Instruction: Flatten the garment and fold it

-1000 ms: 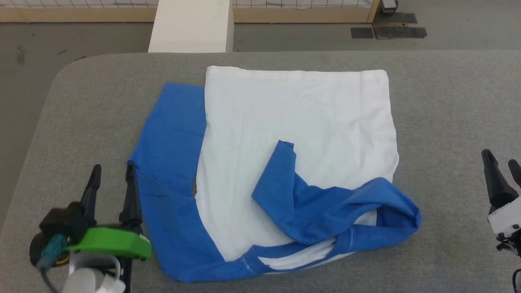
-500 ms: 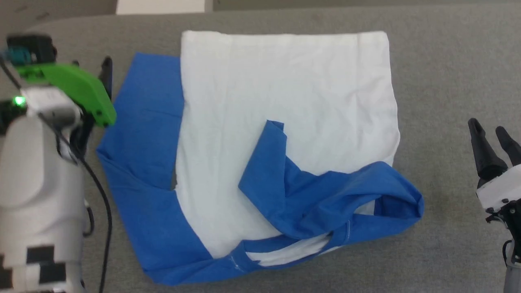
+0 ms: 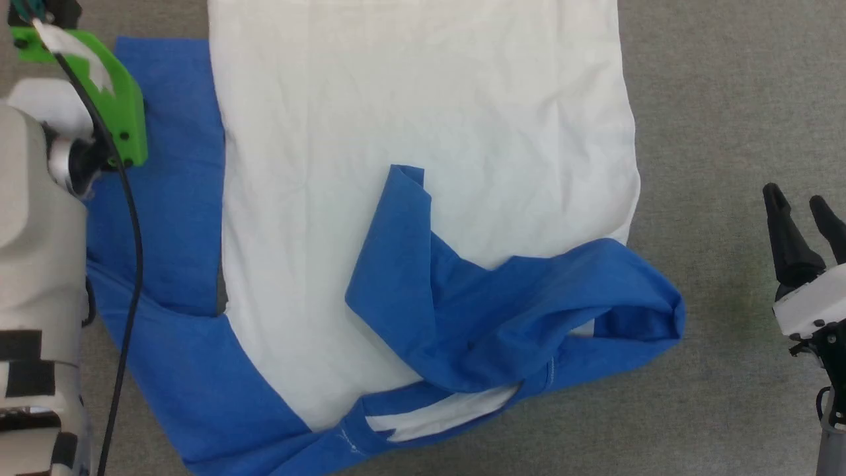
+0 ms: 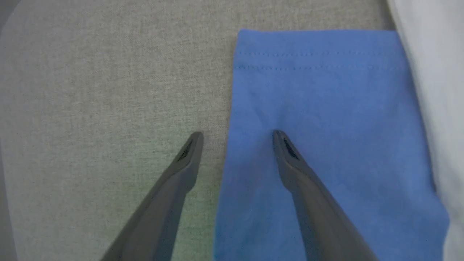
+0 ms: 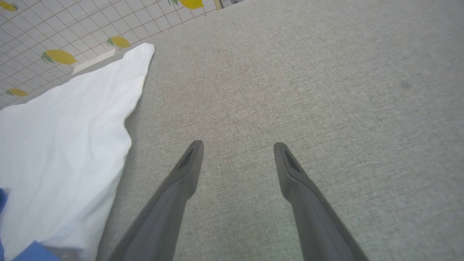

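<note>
We hold our left gripper (image 4: 237,133) over the outer edge of the flat left sleeve (image 4: 319,119) of the garment (image 3: 423,132), a soft white cotton T-shirt with royal-blue sleeves and neckband. The jaws are spread wide and hold nothing. One dark finger hangs above the grey woven-fabric bench (image 4: 108,90), the other above the blue cloth near the stitched cuff. We judge it sits astride that edge so that closing would pinch the sleeve, either to draw it out or to fold it in. Whether the tips touch the cloth we cannot tell. Our right gripper (image 3: 793,195) is likewise wide open and empty, over bare bench well apart from the shirt's right side, probably keeping clear until that side needs work.

The garment lies spread across the middle of the bench, hem end away from us and neck end near us. Its white body is mostly smooth, with faint creases. The right sleeve (image 3: 489,311) is not flat: it is flipped inward over the white body in a rumpled fold, with its cuff end pointing toward the hem. The blue neckband (image 3: 410,398) gapes at the near edge. We judge the flattening unfinished.
</note>
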Available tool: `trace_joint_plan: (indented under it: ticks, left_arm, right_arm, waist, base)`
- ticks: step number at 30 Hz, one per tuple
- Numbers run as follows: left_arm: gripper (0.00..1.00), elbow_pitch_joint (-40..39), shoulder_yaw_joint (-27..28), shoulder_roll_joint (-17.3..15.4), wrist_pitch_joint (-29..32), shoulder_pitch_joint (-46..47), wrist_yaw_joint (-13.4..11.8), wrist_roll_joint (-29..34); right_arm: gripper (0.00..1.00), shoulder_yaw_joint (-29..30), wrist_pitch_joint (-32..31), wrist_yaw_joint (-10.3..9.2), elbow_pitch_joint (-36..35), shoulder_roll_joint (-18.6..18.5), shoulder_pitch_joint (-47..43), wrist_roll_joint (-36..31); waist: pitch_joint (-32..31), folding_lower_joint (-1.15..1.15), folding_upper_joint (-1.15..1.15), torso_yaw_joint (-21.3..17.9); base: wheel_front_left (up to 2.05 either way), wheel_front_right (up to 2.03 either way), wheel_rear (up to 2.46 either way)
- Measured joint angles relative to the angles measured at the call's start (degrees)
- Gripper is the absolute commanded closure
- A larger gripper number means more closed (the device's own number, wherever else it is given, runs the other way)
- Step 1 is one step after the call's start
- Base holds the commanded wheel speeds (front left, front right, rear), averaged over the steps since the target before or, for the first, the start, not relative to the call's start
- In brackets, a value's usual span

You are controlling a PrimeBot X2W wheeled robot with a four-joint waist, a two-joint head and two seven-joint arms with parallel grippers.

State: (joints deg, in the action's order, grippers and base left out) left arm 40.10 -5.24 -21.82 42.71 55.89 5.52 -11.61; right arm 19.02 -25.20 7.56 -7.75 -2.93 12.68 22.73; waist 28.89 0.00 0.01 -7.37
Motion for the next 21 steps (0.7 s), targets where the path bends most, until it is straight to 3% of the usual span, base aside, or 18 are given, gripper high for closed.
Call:
trace_joint_plan:
  ticks: [3,4,8,14,21]
  left_arm:
    - [0.00,-0.36,0.37,0.18,4.04,0.99,-0.13,-0.80]
    - [0.97,-1.43,1.34,0.80,5.45,0.95,-0.13,-2.93]
    - [1.00,-2.79,2.93,3.14,3.10,-0.59,-0.11,-5.86]
    - [1.00,-4.08,9.92,7.05,-8.92,-3.33,-1.51,-12.66]
    - [1.00,-8.76,14.32,6.68,-19.33,-3.93,-1.47,-15.32]
  right_arm:
    - [0.00,-0.07,0.00,0.00,-0.29,-0.01,0.21,-0.15]
    - [0.00,0.01,0.00,0.00,-0.57,-0.02,0.31,-0.18]
    - [0.00,-0.08,0.00,0.00,-0.58,0.00,1.03,-0.97]
    - [0.00,-0.25,0.00,0.00,-0.15,0.01,1.59,-1.44]
    - [0.00,-0.15,0.02,0.00,1.78,0.01,1.38,-1.60]
  waist:
    - [0.84,0.00,0.00,-0.24]
    - [1.01,0.00,0.00,0.34]
    - [0.59,0.00,0.00,1.55]
    - [-1.79,0.00,0.00,2.98]
    - [-6.00,0.00,0.00,4.34]
  base:
    - [0.00,0.00,0.00]
    - [0.00,0.00,0.00]
    - [0.00,0.00,0.00]
    - [0.00,0.00,0.00]
    - [0.00,0.00,0.00]
